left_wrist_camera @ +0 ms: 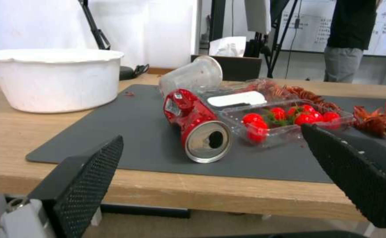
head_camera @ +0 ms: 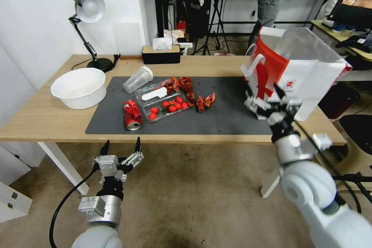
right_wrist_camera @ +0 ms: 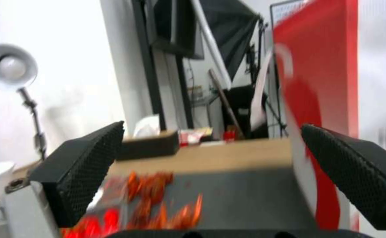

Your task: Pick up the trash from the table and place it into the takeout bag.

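- Crushed red can [head_camera: 132,114] — lies on its side on the dark mat [head_camera: 228,118] of the table [head_camera: 42,118], just beside the tomato tray [head_camera: 166,105]. Probably light, dented and slick; take it across the body.
- Left gripper [head_camera: 121,148] hangs before the table edge, fingers apart, empty.
- Right gripper [head_camera: 267,100] sits beside the takeout bag [head_camera: 310,77], fingers spread, empty.
- Left wrist view shows the can's open mouth [left_wrist_camera: 208,141] — the head view only hints at it.

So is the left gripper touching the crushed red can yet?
Apart. In the head view the left gripper hangs open below the table edge, with bare mat and wood between it and the can.
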`<state>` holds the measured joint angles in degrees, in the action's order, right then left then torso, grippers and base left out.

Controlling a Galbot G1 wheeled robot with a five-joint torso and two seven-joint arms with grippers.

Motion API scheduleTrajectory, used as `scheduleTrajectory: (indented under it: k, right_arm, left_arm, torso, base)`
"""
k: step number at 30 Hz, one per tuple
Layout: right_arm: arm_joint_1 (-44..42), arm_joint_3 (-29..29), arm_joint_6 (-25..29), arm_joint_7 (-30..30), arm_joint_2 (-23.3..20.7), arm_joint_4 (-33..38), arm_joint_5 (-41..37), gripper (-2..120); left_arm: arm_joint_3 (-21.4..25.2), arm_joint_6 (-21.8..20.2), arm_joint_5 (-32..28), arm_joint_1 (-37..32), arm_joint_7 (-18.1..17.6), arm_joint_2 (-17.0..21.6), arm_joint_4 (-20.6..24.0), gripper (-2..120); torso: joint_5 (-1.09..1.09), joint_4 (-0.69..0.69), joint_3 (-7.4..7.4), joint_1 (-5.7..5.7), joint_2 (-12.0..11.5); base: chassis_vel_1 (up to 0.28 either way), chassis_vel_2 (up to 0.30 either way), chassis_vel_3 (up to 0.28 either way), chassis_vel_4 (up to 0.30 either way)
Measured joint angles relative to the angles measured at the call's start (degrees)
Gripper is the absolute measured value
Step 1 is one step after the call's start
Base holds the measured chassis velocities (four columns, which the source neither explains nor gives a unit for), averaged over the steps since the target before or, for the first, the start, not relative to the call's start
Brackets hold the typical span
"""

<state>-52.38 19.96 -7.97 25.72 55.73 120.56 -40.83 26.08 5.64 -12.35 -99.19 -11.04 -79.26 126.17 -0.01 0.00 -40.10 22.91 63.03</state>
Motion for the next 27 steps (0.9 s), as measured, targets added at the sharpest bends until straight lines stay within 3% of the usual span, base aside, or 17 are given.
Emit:
scheduleTrajectory:
  k: [7, 12, 16, 20, 27]
  right_arm:
    - [-16.14, 3.51, 7.27, -9.84, 1.67, 4.79, 4.04, 100]
    - [-24.84, 4.32, 12.69, -14.99, 4.65, 4.56, 7.71, 100]
    - [-35.21, 4.79, 20.69, -21.7, 7.81, 1.17, 10.85, 100]
    - [-40.53, 5.21, 24.58, -23.62, 9.68, -1.19, 12.91, 100]
    - [-44.0, 4.62, 26.75, -23.92, 11.84, -3.32, 13.88, 100]
  left_arm:
    - [-0.16, 0.18, -0.45, 0.39, 0.04, 0.34, -0.51, 100]
    - [-0.15, 0.3, -0.79, 0.46, 0.07, 0.61, -0.56, 100]
    - [-0.07, 0.43, -1.19, 0.54, 0.12, 0.83, -0.78, 100]
    - [-0.14, 0.53, -1.23, 0.61, 0.18, 0.8, -0.93, 100]
    - [-0.01, 0.74, -1.27, 0.44, 0.23, 0.74, -0.87, 100]
  torso:
    - [0.01, 0.0, 0.0, 0.0, 0.0]
    - [0.0, 0.0, 0.01, 0.0, 0.0]
    - [0.01, 0.0, 0.01, 0.0, 0.0]
    - [0.0, 0.0, 0.0, 0.0, 0.0]
    - [0.0, 0.0, 0.0, 0.01, -0.01]
  base:
    - [0.0, 0.0, 0.0, 0.0]
    - [0.0, 0.0, 0.0, 0.0]
    - [0.0, 0.0, 0.0, 0.0]
    - [0.0, 0.0, 0.0, 0.0]
    - [0.0, 0.0, 0.0, 0.0]
